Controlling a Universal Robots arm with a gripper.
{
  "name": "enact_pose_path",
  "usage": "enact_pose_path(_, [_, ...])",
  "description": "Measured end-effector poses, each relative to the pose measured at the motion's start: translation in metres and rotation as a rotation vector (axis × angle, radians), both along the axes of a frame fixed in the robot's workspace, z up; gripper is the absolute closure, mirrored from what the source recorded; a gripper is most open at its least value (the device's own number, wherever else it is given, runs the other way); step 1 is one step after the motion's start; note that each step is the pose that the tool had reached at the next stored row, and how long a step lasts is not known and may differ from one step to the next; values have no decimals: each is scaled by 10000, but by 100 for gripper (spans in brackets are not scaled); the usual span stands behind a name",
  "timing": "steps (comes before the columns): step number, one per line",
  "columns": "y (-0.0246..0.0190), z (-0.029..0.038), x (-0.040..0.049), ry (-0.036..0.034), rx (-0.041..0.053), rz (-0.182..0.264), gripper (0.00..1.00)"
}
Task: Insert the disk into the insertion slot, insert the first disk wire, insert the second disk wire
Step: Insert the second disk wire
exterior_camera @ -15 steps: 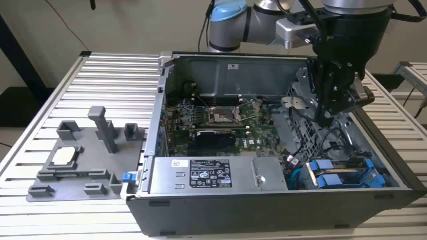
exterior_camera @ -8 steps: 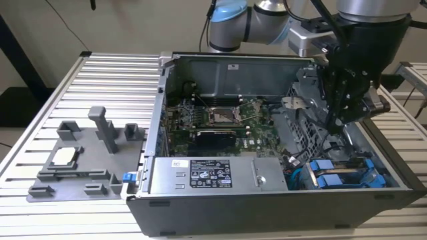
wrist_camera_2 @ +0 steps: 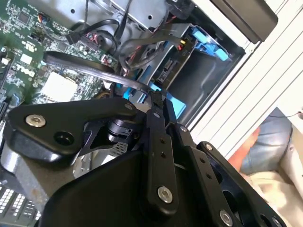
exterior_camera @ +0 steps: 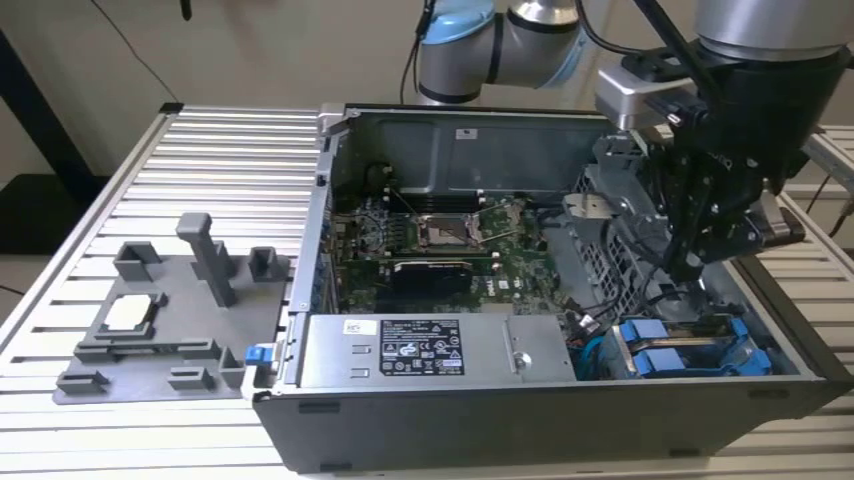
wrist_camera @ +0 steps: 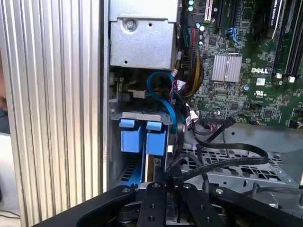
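Gripper (wrist_camera_2: pixel 154 97) — fingers narrow, pinched on the black disk wire (wrist_camera_2: pixel 85 67) — hangs over the drive bay. The disk (wrist_camera: pixel 156 138) sits in its slot beside a matching blue carrier (wrist_camera: pixel 130 137), inside the computer case (exterior_camera: pixel 534 420).

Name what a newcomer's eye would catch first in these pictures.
The open computer case sits in the middle of the exterior view, its green motherboard bare. At that view's right the black claw reaches down into it, close by two bright blue drive carriers at the case's near corner.
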State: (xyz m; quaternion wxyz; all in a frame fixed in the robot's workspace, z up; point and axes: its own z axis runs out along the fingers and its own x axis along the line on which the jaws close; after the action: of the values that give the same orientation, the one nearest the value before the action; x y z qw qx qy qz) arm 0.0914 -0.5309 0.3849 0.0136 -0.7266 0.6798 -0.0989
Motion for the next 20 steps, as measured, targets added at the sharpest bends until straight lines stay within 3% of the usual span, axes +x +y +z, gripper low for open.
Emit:
enact_pose_path(6, [-75,-4,8,1,-2,-1,84])
enact_pose_path(13, [-88,-31,32,9,-6,0,84])
enact_pose_path(17, [-114,-38,114,107,-8,0,84])
enact_pose_path(20, [-170,-41,181,217,-8,0,84])
